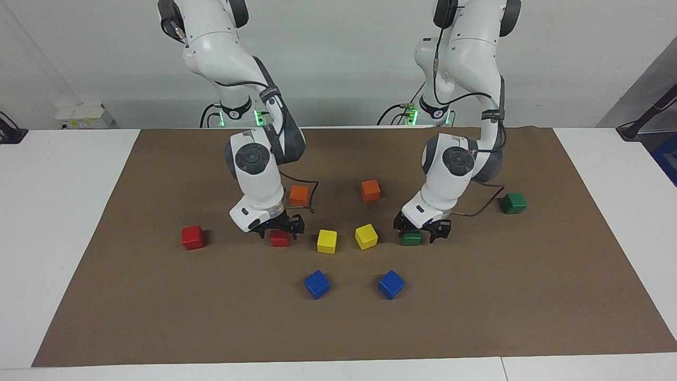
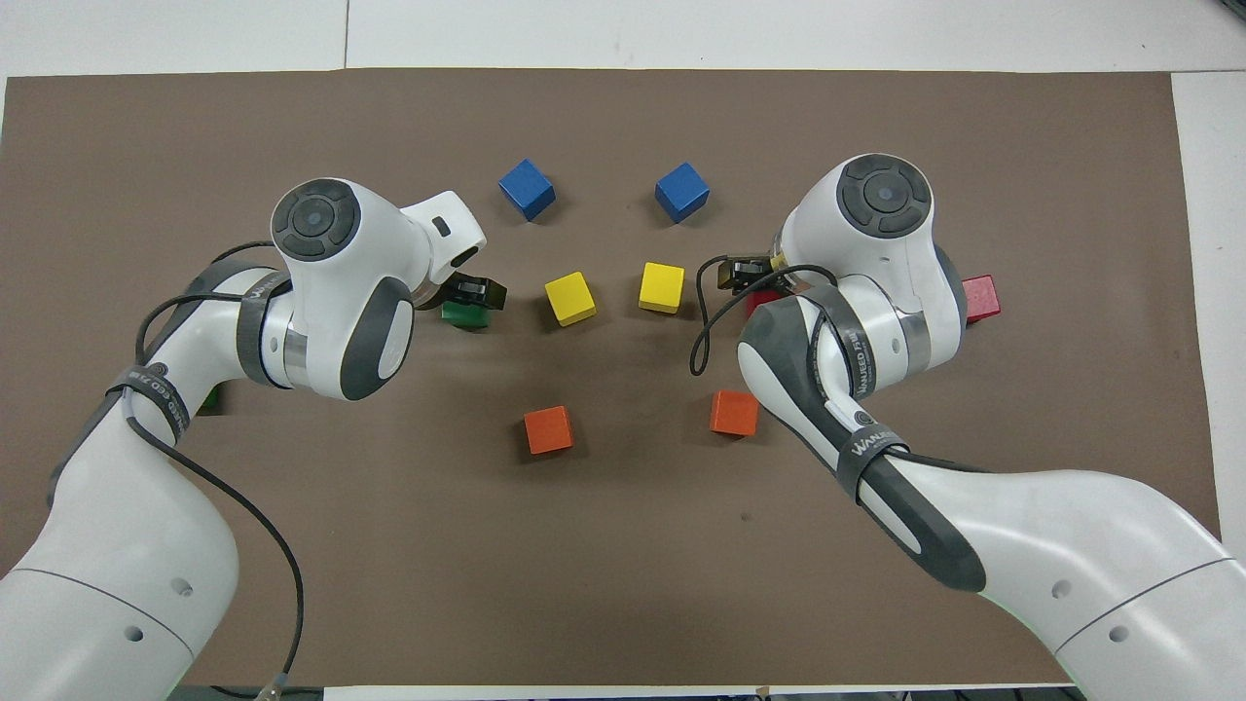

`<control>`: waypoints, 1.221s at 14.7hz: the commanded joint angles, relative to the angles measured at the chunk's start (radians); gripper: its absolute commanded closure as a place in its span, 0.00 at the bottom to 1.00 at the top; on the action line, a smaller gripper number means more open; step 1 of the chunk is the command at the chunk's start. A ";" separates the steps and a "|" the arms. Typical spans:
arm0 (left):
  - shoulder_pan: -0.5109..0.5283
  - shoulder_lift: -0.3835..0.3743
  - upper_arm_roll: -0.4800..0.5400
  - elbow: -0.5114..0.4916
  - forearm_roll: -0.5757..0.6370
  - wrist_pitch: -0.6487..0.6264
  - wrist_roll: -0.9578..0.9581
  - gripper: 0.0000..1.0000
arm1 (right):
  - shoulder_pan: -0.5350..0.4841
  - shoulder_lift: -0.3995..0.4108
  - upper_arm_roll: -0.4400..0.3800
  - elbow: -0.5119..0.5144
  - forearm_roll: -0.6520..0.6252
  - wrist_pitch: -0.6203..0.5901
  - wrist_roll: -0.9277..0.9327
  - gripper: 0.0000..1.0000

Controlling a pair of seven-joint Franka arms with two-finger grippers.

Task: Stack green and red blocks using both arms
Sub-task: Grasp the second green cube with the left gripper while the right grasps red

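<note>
Hovering low, the left gripper (image 1: 422,232) spreads its jaws wide around a green block (image 1: 411,238) beside the yellow cubes (image 1: 366,236), gripping nothing. The right gripper (image 1: 279,227) straddles a red block (image 1: 280,239) likewise, fingers apart, while the other green block (image 1: 514,203) and other red block (image 1: 193,237) sit toward the mat's ends.

White jointed arms (image 1: 254,174), dark grey joint caps, black cables, lettered straps

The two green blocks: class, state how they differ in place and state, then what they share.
One green block sits under the open left gripper, beside a yellow block; the other green block lies alone, nearer the robots, toward the left arm's end of the mat. The first is partly hidden, the second plainly shown. Both are equal dark green cubes resting on the mat, unstacked.
</note>
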 commanded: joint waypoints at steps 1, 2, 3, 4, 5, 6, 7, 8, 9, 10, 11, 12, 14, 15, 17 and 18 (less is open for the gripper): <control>-0.028 -0.006 0.020 -0.016 -0.005 0.026 -0.018 0.00 | -0.001 -0.032 -0.001 -0.079 -0.010 0.062 0.001 0.00; -0.028 -0.006 0.020 -0.016 -0.005 0.029 -0.018 0.00 | 0.000 -0.034 -0.001 -0.090 -0.010 0.074 0.003 0.00; -0.029 -0.006 0.020 -0.016 -0.004 0.031 -0.019 0.02 | 0.000 -0.035 -0.001 -0.091 -0.010 0.076 0.001 0.00; -0.029 -0.006 0.020 -0.016 0.001 0.031 -0.019 0.14 | 0.000 -0.037 -0.001 -0.097 -0.011 0.076 0.000 0.03; -0.029 -0.006 0.020 -0.018 0.017 0.026 -0.019 0.38 | 0.000 -0.041 -0.001 -0.108 -0.011 0.079 -0.017 0.09; -0.035 -0.011 0.020 -0.025 0.043 0.014 -0.019 0.71 | 0.000 -0.044 -0.001 -0.113 -0.011 0.079 -0.034 0.17; -0.040 -0.014 0.022 -0.042 0.062 0.017 -0.018 1.00 | -0.001 -0.044 -0.001 -0.111 -0.011 0.075 -0.045 0.33; -0.040 -0.015 0.022 -0.047 0.068 0.019 -0.018 1.00 | -0.006 -0.044 -0.002 -0.101 -0.011 0.061 -0.055 0.61; -0.040 -0.017 0.022 -0.044 0.068 0.013 -0.021 1.00 | -0.014 -0.046 -0.002 -0.091 -0.013 0.049 -0.062 0.90; -0.041 -0.017 0.022 -0.039 0.067 0.002 -0.033 1.00 | -0.015 -0.055 -0.002 -0.069 -0.013 0.003 -0.063 1.00; -0.040 -0.017 0.022 -0.027 0.067 -0.018 -0.051 1.00 | -0.015 -0.069 -0.002 -0.027 -0.013 -0.067 -0.063 1.00; -0.040 -0.018 0.022 -0.013 0.067 -0.032 -0.070 1.00 | -0.018 -0.087 -0.002 0.008 -0.013 -0.133 -0.068 1.00; -0.025 -0.057 0.023 0.022 0.065 -0.108 -0.079 1.00 | -0.046 -0.153 -0.013 0.019 -0.013 -0.195 -0.153 1.00; 0.001 -0.098 0.025 0.037 0.064 -0.174 -0.072 1.00 | -0.088 -0.184 -0.011 0.015 -0.013 -0.215 -0.219 1.00; 0.055 -0.201 0.025 0.033 0.068 -0.281 -0.056 1.00 | -0.167 -0.221 -0.011 0.011 -0.013 -0.263 -0.388 1.00; 0.070 -0.242 0.029 0.027 0.068 -0.309 -0.039 1.00 | -0.213 -0.227 -0.011 0.008 -0.013 -0.270 -0.473 1.00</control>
